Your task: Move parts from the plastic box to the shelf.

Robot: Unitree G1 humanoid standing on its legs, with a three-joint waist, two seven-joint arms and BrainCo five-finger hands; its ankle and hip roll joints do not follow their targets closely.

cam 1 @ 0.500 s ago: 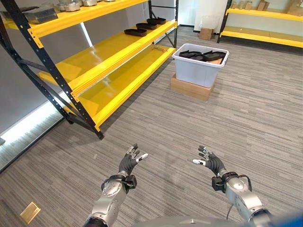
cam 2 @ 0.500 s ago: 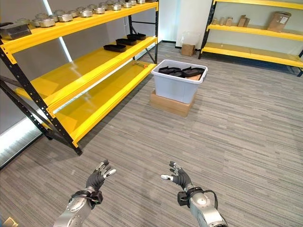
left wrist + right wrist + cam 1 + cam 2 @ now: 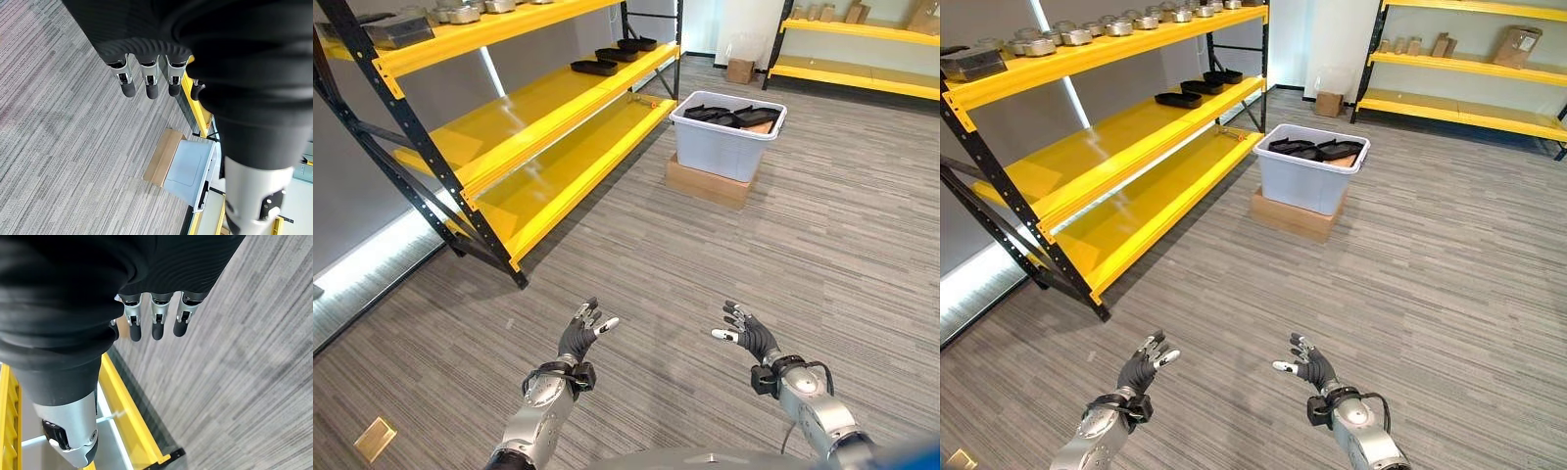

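The left hand (image 3: 581, 336) is held out low over the grey carpet floor (image 3: 822, 245), fingers straight and spread, holding nothing. Beside it, well apart, the right hand (image 3: 748, 338) is held the same way, palm turned inward, fingers relaxed and empty. Far ahead of both hands, nearer the right one's line, the plastic box (image 3: 726, 132) stands on a flat cardboard base (image 3: 705, 183); black parts (image 3: 736, 116) lie piled inside it, reaching its rim. Ahead and to the outer side of the left hand runs the shelf (image 3: 524, 122), a black frame with yellow boards. On its middle board, far beyond the left hand, several black trays (image 3: 594, 67) lie in a row, and metal parts (image 3: 1102, 29) sit on the top board. A second yellow shelf (image 3: 1474, 64) stands against the far wall past the box, with cardboard boxes (image 3: 1516, 41) on it
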